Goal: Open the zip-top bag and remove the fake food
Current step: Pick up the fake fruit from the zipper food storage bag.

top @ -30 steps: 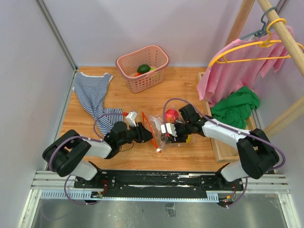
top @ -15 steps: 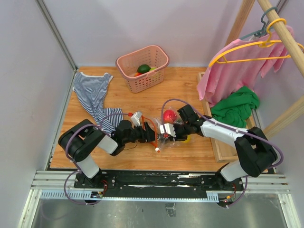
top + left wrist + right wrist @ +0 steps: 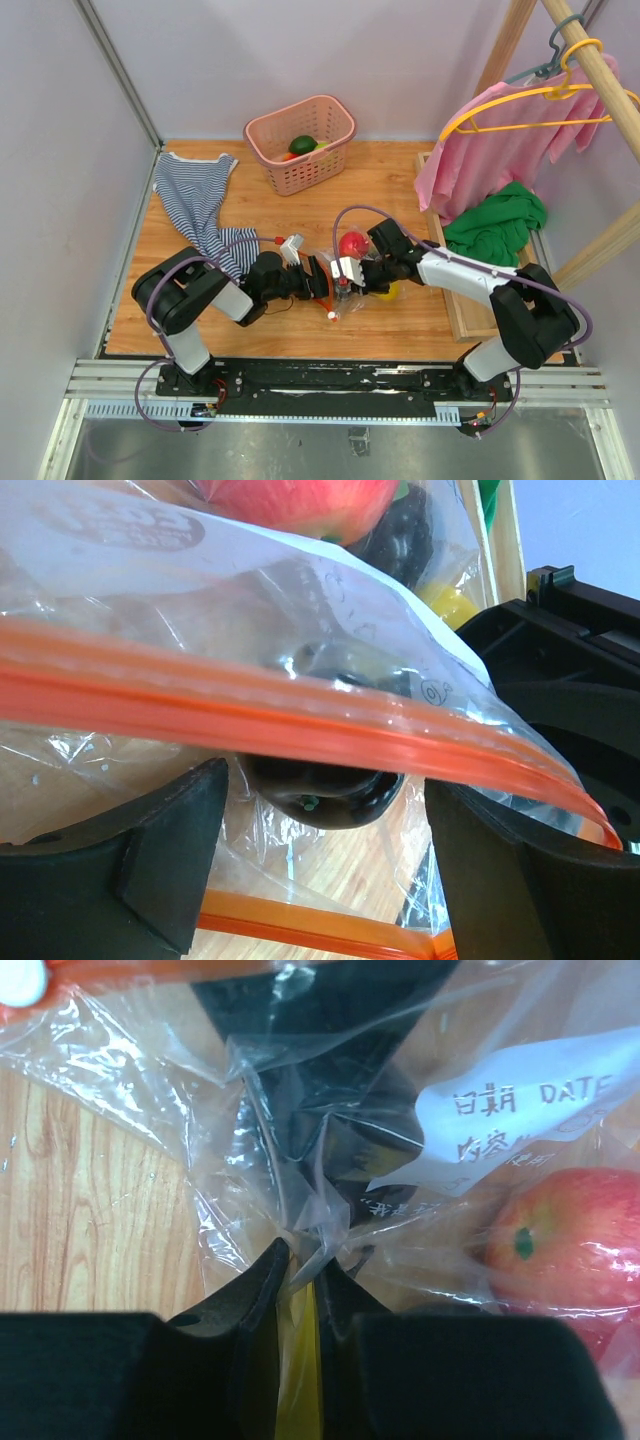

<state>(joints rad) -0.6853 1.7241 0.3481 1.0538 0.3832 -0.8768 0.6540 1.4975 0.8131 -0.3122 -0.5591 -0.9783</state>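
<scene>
The zip-top bag (image 3: 345, 285) lies on the wooden floor between both arms, its orange zip strip (image 3: 300, 720) partly parted. Inside it I see fake food: a red apple (image 3: 565, 1250), a yellow piece (image 3: 390, 292) and a dark piece (image 3: 320, 790). My left gripper (image 3: 328, 780) is open at the bag's mouth, one zip strip crossing above its fingers and another below. My right gripper (image 3: 305, 1257) is shut on a fold of the clear plastic beside the white label (image 3: 520, 1120). In the top view the left gripper (image 3: 318, 279) and the right gripper (image 3: 351, 272) nearly meet.
A pink slotted basket (image 3: 335, 135) holding a green fruit stands at the back. A striped shirt (image 3: 195, 200) lies at the left. A wooden rack with a pink garment (image 3: 500, 150) and a green cloth (image 3: 495, 228) borders the right side.
My left gripper has opened wider and pushed right into the bag's mouth. My right gripper has closed on the bag's plastic and shifted slightly left.
</scene>
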